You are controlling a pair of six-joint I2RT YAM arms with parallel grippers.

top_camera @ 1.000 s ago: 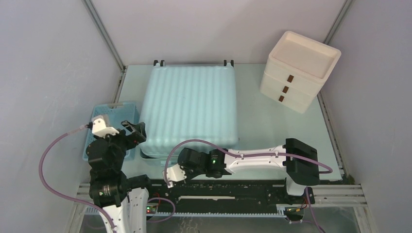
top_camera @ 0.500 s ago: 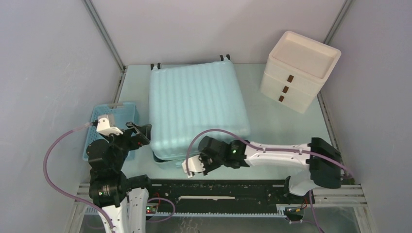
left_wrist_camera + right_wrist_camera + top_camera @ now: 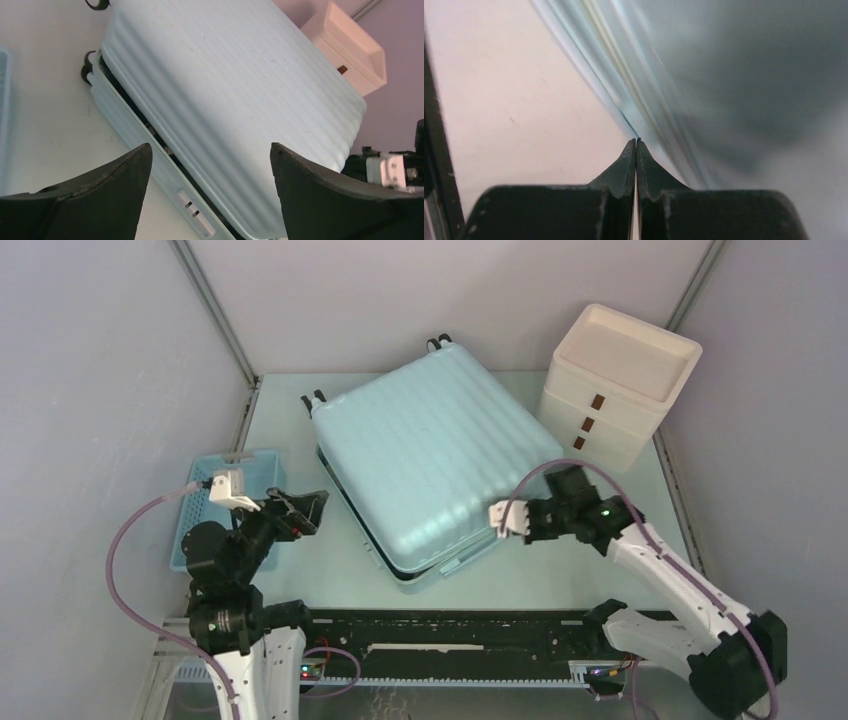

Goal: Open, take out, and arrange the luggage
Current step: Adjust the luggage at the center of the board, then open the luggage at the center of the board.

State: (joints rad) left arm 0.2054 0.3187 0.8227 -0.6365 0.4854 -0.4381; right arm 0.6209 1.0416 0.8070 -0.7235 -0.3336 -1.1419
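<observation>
Fingers of the right tool [image 3: 636,142] press together at the luggage [image 3: 435,455] seam; the left tool [image 3: 210,150] gapes empty.

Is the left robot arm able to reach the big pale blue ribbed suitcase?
Probably yes. The open left gripper points at the pale blue ribbed hard-shell suitcase, with only bare table between them.

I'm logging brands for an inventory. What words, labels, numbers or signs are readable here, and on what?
None can be read.
The luggage is plain ribbed shell; its side plate shows only two slots.
The drawer box has blank brown tabs.
The basket shows no marking.
</observation>
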